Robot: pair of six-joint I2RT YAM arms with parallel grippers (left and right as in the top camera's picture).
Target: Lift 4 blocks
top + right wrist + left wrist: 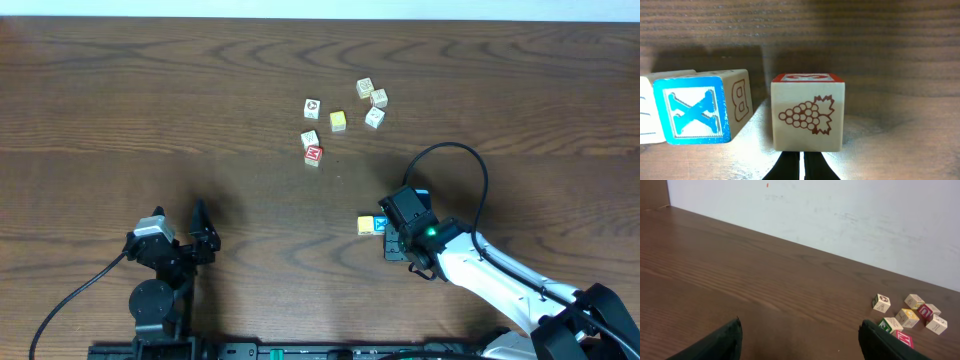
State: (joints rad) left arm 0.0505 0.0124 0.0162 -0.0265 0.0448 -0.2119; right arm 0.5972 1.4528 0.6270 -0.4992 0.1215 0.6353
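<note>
In the right wrist view, a blue-framed block with a blue X point(694, 110) stands left of a whitish block with a red grape picture point(808, 112). My right gripper point(802, 167) is shut, with its tips at the near foot of the grape block and nothing between them. Overhead, the blue block point(381, 224) and a yellow-orange block point(365, 225) lie just left of the right gripper point(393, 230). A red-faced block point(314, 154) and a whitish block point(310, 139) sit farther back. My left gripper point(203, 236) stands open and far from all blocks, its fingers point(725, 340) spread wide.
A loose cluster of cubes lies at the back centre: a pale yellow cube point(338, 121) and whitish picture cubes point(312, 106) point(365, 88) point(374, 117). The right arm's black cable point(470, 155) loops above the table. The left wrist view shows the wall point(840, 210) behind the table.
</note>
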